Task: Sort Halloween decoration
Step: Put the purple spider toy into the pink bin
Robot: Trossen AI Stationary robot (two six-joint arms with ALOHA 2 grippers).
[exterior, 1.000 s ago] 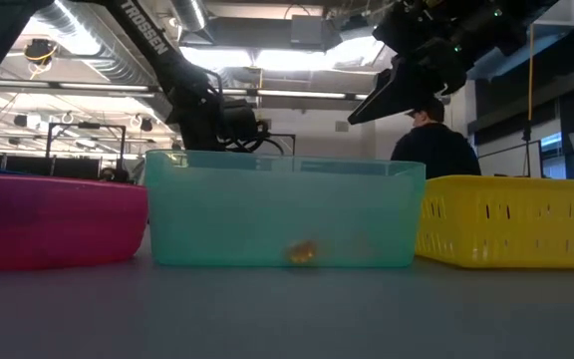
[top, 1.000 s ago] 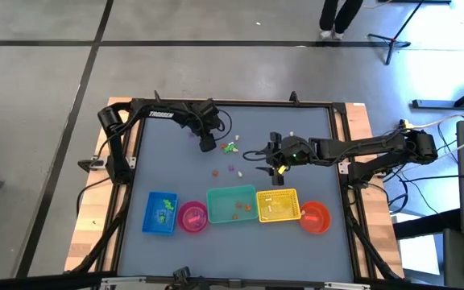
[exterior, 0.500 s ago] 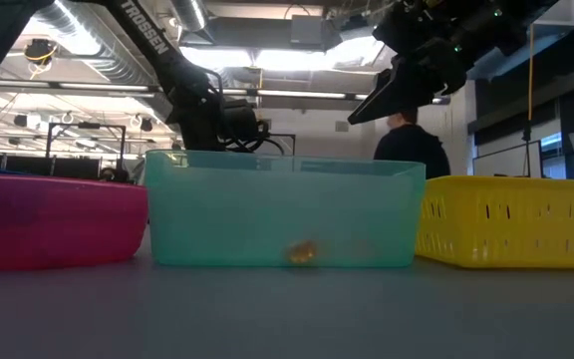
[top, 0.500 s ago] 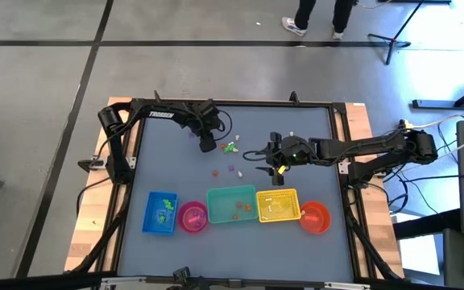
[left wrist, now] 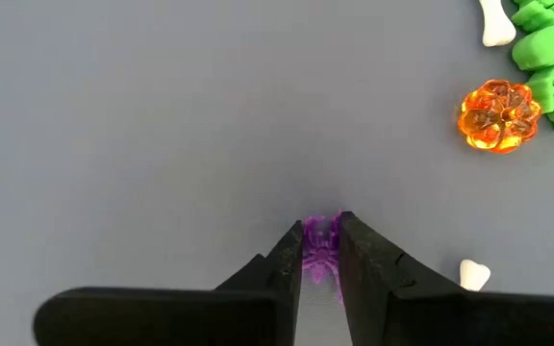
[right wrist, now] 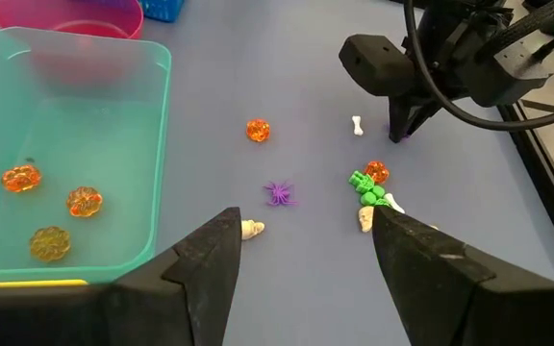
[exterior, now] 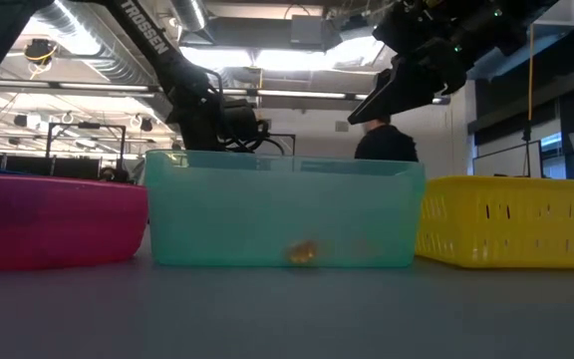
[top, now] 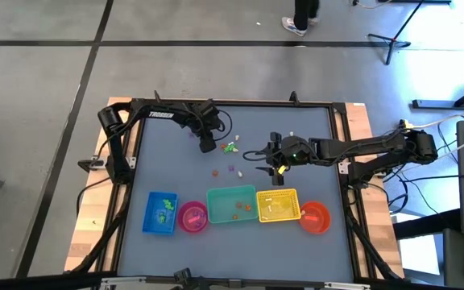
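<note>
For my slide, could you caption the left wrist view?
Left gripper closes on a purple trinket near an orange pumpkin.

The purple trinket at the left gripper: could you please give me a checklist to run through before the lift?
1. Purple trinket between the left gripper fingers: ok.
2. Grip firm enough to lift: cannot tell.
3. Orange pumpkin and green trinkets apart from the fingers: ok.
4. Right gripper open, holding nothing: ok.
5. Right gripper away from the left one: ok.
6. Which container takes purple: cannot tell.
</note>
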